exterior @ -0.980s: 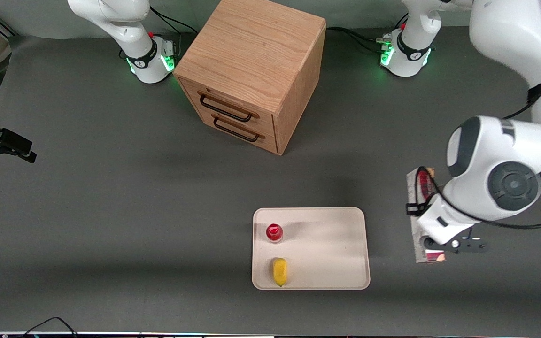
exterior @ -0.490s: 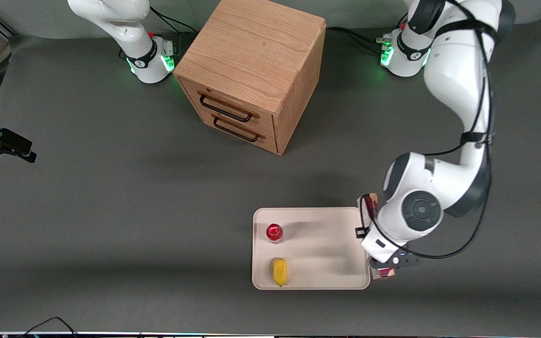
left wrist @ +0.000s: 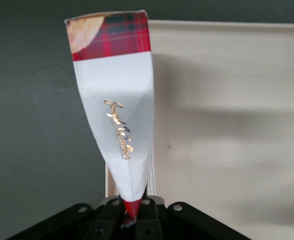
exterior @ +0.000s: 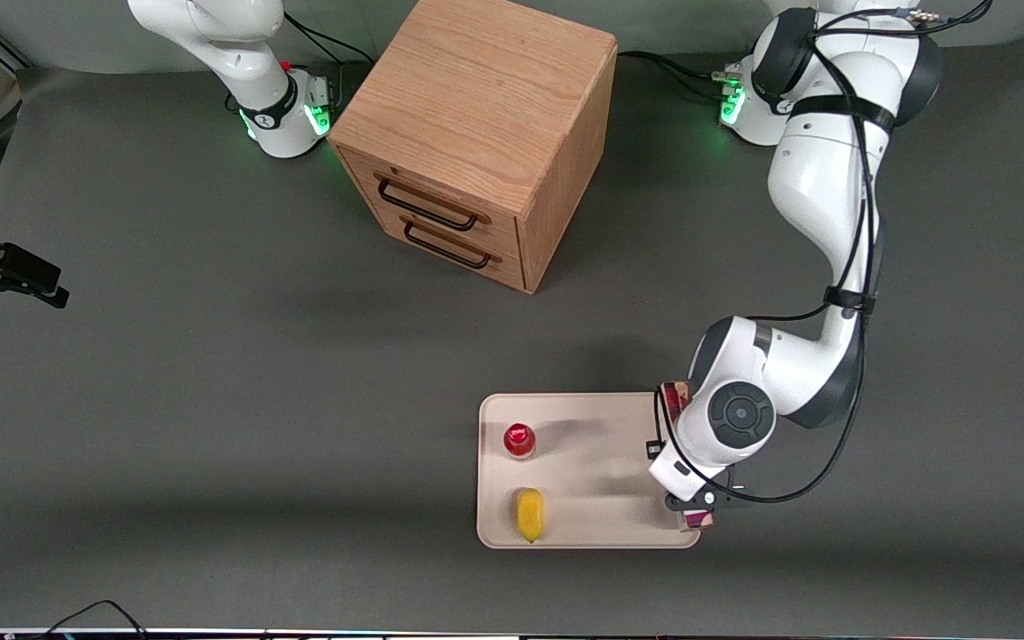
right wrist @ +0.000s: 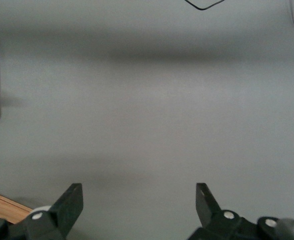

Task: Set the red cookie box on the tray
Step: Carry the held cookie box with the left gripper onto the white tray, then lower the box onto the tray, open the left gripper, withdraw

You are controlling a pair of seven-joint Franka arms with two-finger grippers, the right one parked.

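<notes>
Gold script lettering on white section of red cookie box (left wrist: pixel 118 120), illegible. Box clamped in gripper (left wrist: pixel 132 220). No other readable text.

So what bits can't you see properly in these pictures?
- Red cookie box: in the front view the left arm's wrist covers its middle, only both ends peek out.
- Gripper: hidden under the wrist in the front view; the left wrist view's edge cuts off most of it, shut on the box.
- Tray: whether the box touches it, neither view shows.
</notes>
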